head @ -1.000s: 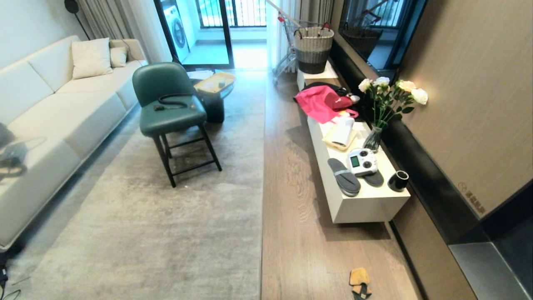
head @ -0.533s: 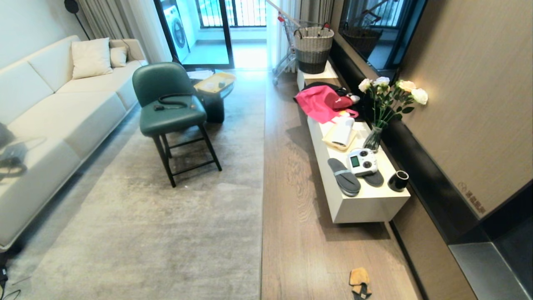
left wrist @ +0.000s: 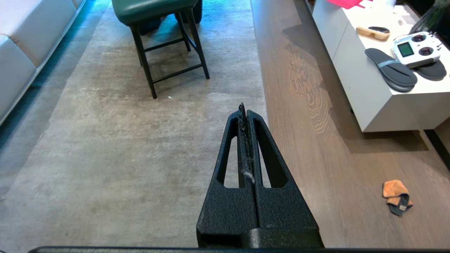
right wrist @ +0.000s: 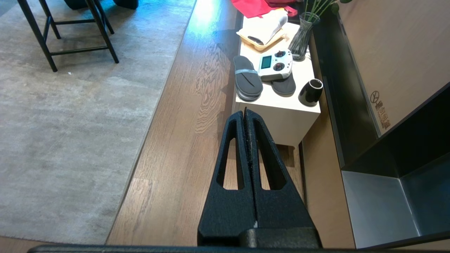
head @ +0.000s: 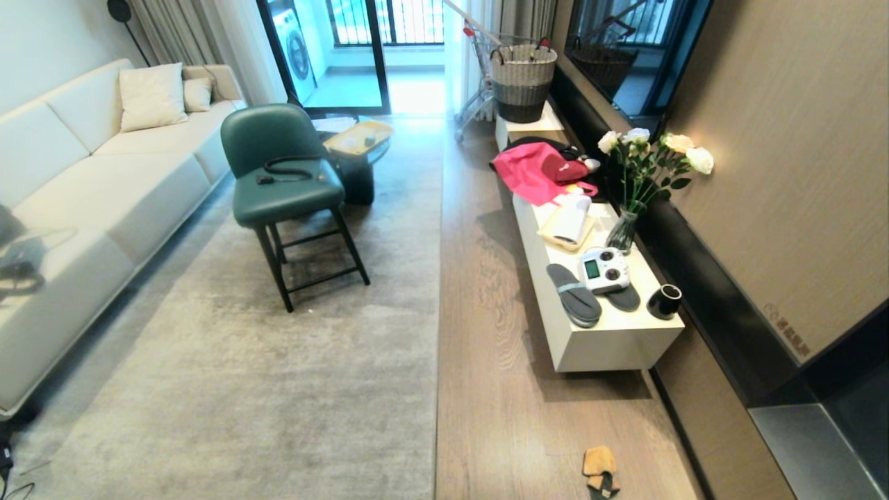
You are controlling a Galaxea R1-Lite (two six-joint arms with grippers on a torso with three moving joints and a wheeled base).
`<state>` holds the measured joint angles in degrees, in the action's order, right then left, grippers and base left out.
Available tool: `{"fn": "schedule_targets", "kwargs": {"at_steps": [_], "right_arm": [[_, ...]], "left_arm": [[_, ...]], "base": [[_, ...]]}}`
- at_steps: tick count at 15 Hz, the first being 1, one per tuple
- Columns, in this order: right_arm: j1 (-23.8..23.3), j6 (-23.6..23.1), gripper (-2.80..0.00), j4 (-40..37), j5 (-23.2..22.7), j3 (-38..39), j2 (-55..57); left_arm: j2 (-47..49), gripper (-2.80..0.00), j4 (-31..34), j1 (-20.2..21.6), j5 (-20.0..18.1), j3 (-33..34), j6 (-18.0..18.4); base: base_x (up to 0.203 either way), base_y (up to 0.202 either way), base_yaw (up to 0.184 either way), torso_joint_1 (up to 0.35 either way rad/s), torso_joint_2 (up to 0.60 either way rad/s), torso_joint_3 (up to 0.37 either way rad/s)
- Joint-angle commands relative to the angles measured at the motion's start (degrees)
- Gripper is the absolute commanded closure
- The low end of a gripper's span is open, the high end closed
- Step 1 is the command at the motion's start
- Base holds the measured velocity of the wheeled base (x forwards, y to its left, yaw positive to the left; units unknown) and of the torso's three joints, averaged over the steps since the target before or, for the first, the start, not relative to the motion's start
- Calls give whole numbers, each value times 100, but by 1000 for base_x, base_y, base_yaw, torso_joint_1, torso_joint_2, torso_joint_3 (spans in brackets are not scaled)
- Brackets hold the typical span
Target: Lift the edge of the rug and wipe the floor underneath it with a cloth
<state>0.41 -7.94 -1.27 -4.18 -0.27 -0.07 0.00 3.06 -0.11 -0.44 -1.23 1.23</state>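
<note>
A large pale grey rug [head: 292, 361] covers the left of the room; its straight rug edge [head: 438, 333] lies flat against the wood-grain floor [head: 500, 389]. The small orange-tan cloth [head: 600, 469] with a dark patch lies crumpled on the floor near the picture's bottom, seen too in the left wrist view [left wrist: 396, 196]. Neither arm shows in the head view. My left gripper [left wrist: 244, 109] is shut and empty, high above the rug near its edge [left wrist: 263, 105]. My right gripper [right wrist: 245, 111] is shut and empty, high over the floor [right wrist: 175, 147] beside the rug edge [right wrist: 154, 116].
A green chair [head: 285, 180] stands on the rug, with a cream sofa [head: 90, 180] at the left. A low white cabinet [head: 597, 326] along the right wall carries grey slippers [head: 574, 295], a remote controller [head: 604, 269], a black cup [head: 665, 301], a flower vase [head: 623, 229] and pink fabric [head: 531, 173].
</note>
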Motion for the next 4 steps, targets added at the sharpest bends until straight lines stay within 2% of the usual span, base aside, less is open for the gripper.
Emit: {"fn": "schedule_targets", "kwargs": {"at_steps": [1,4], "right_arm": [[2,-1,0,-5,-4,0,7],[2,-6,0,-5,-4,0,7]], "left_arm": [[0,0,2,2,0,0,0],[0,0,2,2,0,0,0]], "base": [[0,0,0,0,0,0],[0,0,0,0,0,0]]}}
